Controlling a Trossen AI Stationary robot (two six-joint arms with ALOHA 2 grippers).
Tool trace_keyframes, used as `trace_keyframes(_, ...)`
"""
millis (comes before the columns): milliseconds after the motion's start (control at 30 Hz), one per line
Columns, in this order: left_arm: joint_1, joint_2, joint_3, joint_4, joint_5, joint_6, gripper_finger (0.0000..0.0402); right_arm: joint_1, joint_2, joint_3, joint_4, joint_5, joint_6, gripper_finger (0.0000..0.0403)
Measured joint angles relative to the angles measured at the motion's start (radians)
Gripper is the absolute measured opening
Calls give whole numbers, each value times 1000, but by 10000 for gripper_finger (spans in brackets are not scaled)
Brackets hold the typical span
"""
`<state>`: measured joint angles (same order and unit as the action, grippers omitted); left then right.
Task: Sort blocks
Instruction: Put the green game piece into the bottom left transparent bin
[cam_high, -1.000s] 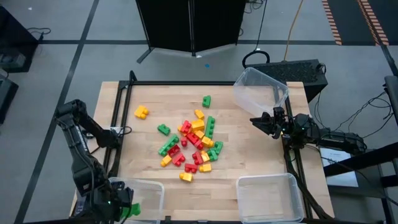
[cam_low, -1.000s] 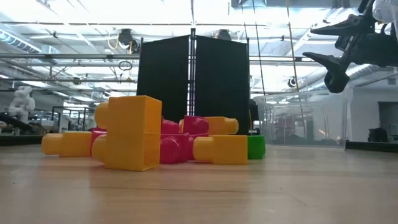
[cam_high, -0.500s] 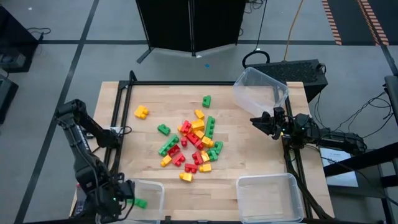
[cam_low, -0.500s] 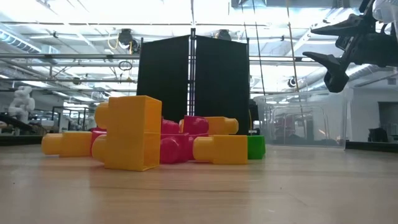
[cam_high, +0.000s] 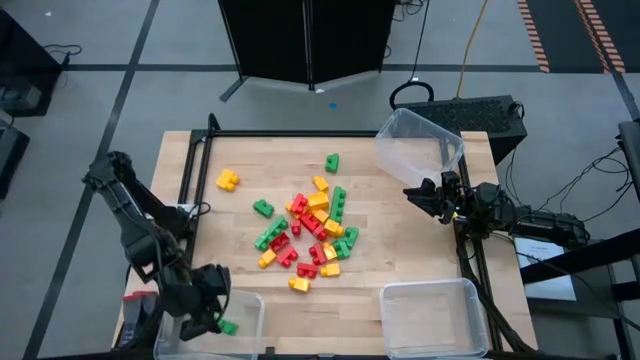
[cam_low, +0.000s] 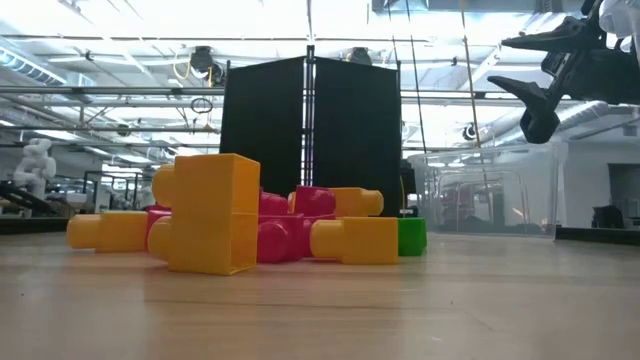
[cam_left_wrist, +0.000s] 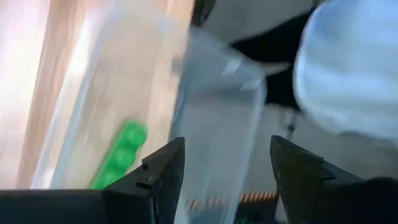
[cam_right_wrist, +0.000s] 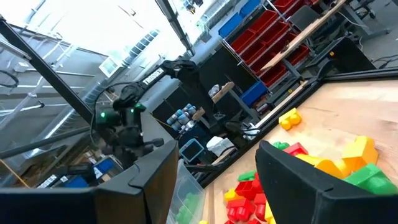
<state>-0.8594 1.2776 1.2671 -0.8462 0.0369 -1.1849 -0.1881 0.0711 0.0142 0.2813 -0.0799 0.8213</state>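
Red, green and yellow blocks lie in a pile (cam_high: 310, 230) mid-table, and the low view shows them close up (cam_low: 210, 225). Loose ones lie apart: a yellow (cam_high: 227, 180) and two green (cam_high: 331, 161) (cam_high: 262, 208). One green block (cam_high: 228, 326) (cam_left_wrist: 118, 163) lies on the floor of the clear near-left bin (cam_high: 248, 300). My left gripper (cam_high: 208, 308) (cam_left_wrist: 224, 180) hovers open above that bin with nothing between its fingers. My right gripper (cam_high: 415, 195) (cam_low: 530, 80) (cam_right_wrist: 217, 186) waits open at the table's right edge, raised above the table.
A clear bin (cam_high: 435, 318) stands at the near right. Another clear bin (cam_high: 418, 145) sits tipped at the far right corner. A black frame rail (cam_high: 190, 200) runs along the table's left side and far edge. Bare wood shows around the pile.
My left gripper has let go of the green block, which now lies in the near-left bin. The gripper has then drawn up and toward the table's far edge, away from the block. My right arm has kept still.
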Motion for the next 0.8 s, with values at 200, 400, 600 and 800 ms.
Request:
trace_keyframes(200,58,-69,0,88,-172,104,203,0,0,0,0,-1,0,208)
trace_keyframes(400,116,-116,0,164,-309,247,203,0,0,0,11,-5,1,208)
trace_keyframes(600,172,-128,0,248,-459,443,203,0,0,0,63,-4,4,208)
trace_keyframes(800,231,-128,0,317,-568,585,203,0,0,0,155,-5,20,208)
